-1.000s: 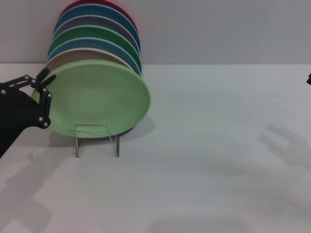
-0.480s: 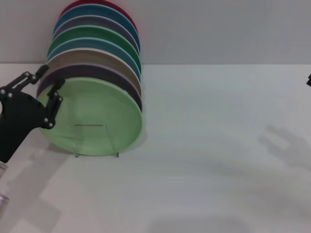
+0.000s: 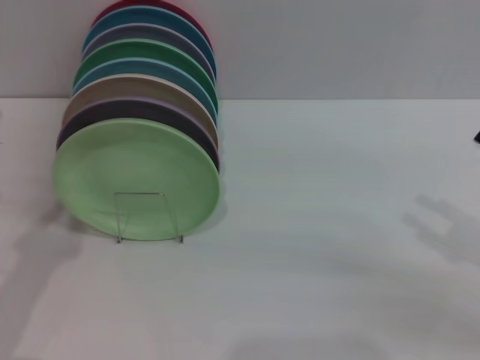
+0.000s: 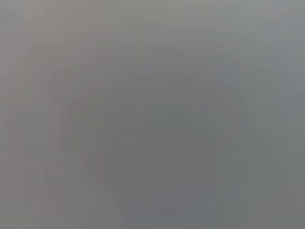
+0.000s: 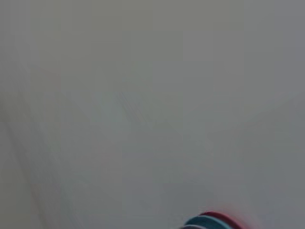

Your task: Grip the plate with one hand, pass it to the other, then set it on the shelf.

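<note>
- A wire rack (image 3: 149, 217) stood on the white tabletop (image 3: 337, 225).
- Upright plates filed back in it toward the wall: purple (image 3: 196, 133), beige (image 3: 127, 87), blue, dark green (image 3: 150, 51), red (image 3: 187, 16) last.

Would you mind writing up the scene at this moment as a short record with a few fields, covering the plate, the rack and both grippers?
plate: pale green plate stands on edge at the front of the row, facing the camera
rack: wire rack on the white table, its front loop crossing the plate's lower part
other plates: row of coloured plates stacked behind it, toward the wall
left gripper: not in view
right gripper: not in view; only a dark bit shows at the head view's right edge
contact: nothing touches the plate but the rack
</note>
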You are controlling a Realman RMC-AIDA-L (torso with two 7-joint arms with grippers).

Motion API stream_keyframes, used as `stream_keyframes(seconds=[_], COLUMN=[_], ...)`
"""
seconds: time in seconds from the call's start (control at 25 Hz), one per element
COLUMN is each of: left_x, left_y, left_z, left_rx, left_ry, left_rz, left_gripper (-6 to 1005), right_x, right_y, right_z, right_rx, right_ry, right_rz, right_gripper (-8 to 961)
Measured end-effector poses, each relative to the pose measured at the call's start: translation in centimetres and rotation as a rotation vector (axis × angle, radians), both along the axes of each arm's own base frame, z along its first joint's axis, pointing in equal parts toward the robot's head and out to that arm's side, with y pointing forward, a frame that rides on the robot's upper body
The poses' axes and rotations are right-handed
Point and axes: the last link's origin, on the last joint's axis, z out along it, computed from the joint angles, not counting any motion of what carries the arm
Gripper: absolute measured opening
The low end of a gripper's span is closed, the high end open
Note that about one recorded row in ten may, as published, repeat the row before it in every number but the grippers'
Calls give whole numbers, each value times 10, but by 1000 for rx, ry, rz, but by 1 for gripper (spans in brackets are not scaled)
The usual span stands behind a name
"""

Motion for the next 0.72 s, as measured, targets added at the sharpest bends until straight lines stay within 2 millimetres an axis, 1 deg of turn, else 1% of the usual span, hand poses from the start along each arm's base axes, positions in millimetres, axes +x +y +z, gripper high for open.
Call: stream_keyframes(seconds=[0.04, 0.08, 0.12, 0.16, 0.28, 0.32, 0.36, 0.44, 0.48, 0.52, 0.72], left_x=[-1, -5, -10, -14, -23, -26, -28, -32, -34, -38, -44], left_y=[0, -1, -2, -2, -5, -6, -7, -7, -7, -5, -3], left_z=[1, 5, 8, 10, 13, 13, 13, 12, 11, 10, 7], left_rx=[1, -2, -16, -28, -55, -63, -70, -85, -94, -105, -117], left_ry=[-14, -65, -115, -155, -243, -267, -278, -296, -304, -316, -340], left_rz=[4, 19, 35, 46, 76, 88, 97, 113, 125, 158, 202], left_gripper=[361, 367, 373, 379, 397, 403, 408, 420, 426, 432, 432], right_x=[1, 3, 9, 9, 24, 34, 34, 40, 42, 43, 46], right_y=[-1, -2, -6, -6, -12, -17, -17, -20, -19, -19, -18], right_z=[-4, -7, -18, -18, -31, -39, -39, -44, -46, -48, -51], right_rx=[32, 69, 173, 173, 379, 522, 522, 606, 618, 624, 610], right_ry=[-25, -49, -98, -98, -151, -179, -179, -214, -231, -244, -237], right_rz=[16, 31, 56, 56, 33, -30, -30, -79, -88, -97, -128], right_gripper=[632, 632, 632, 632, 632, 632, 632, 632, 632, 632, 632])
